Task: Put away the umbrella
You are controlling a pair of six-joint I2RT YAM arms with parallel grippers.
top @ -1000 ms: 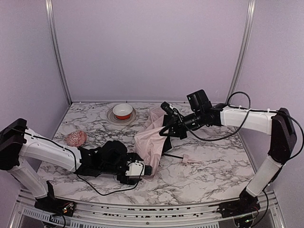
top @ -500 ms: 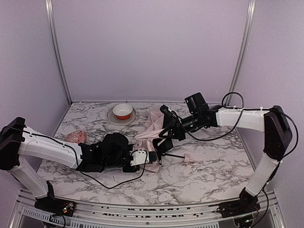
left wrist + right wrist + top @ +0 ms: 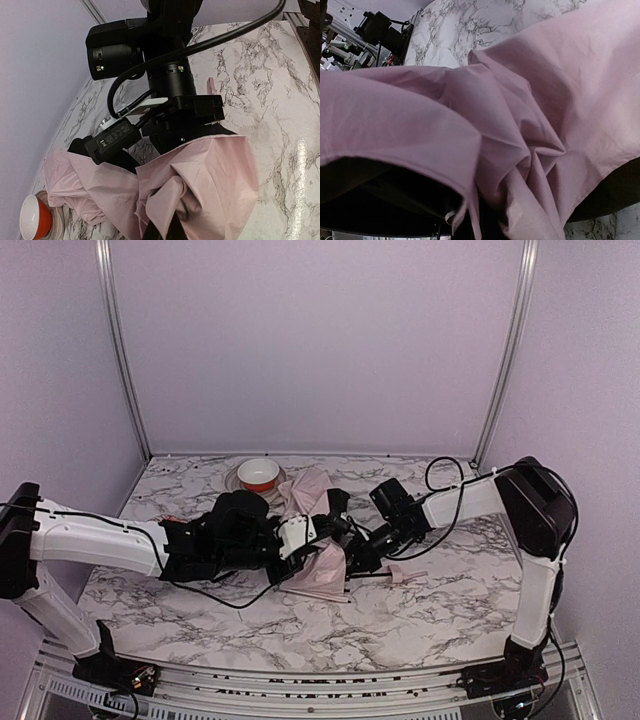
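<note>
Both arms meet on the umbrella [image 3: 322, 570] at mid-frame.
A second ago the left end effector [image 3: 333, 527] lay released low in the centre; now it is up and right of there, clenched, apparently on a fold of pink fabric, though that wrist view is crowded. The right end effector [image 3: 358, 552] has dropped straight down to just beside it, clamped in the cloth. The umbrella, hanging taller before, lies crumpled on the surface [image 3: 430, 610].

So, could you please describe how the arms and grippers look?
The left arm and right arm have smooth white links joined by bulky black joints, with thin black cables looping alongside. The left gripper has a white body; the right gripper looks mostly black.
</note>
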